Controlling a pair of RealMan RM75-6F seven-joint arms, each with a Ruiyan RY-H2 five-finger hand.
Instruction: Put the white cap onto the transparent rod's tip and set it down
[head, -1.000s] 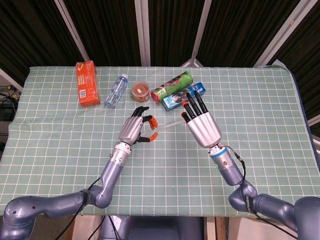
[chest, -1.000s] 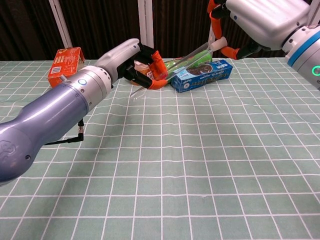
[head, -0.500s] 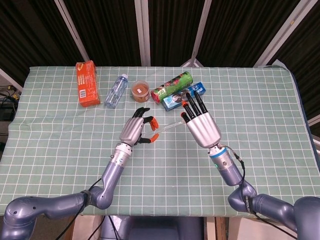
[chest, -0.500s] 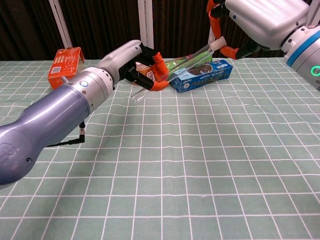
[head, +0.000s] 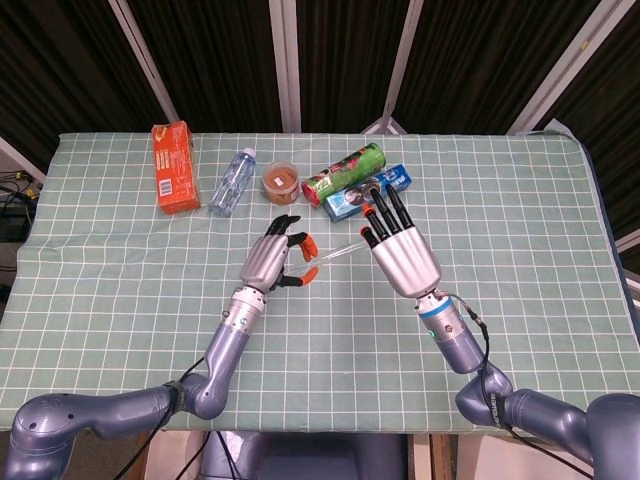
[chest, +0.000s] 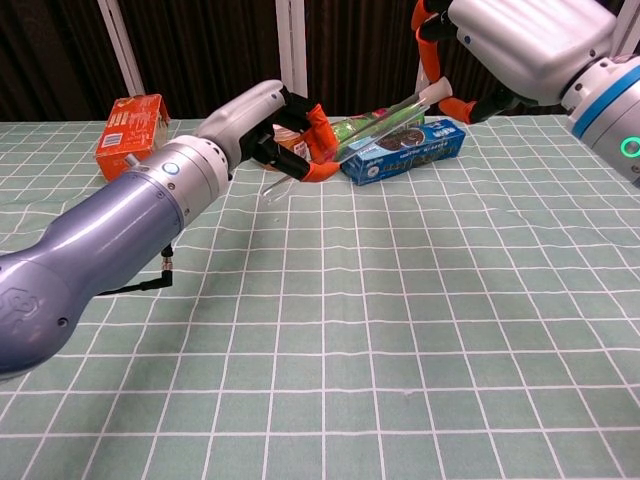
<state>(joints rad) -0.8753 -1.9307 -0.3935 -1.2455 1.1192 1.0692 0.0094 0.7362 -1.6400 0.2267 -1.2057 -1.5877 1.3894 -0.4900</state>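
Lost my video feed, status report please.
Left hand and right hand both hold the transparent rod, raised above the table. White cap on its upper end. Nothing in the way.

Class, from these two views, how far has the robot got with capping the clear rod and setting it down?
Done: the white cap already appears seated on the thin transparent rod.
In hand: the right hand pinches the capped end, the left hand holds near the lower end, and the rod is tilted above the green checked tablecloth.
Left: lowering and releasing it.
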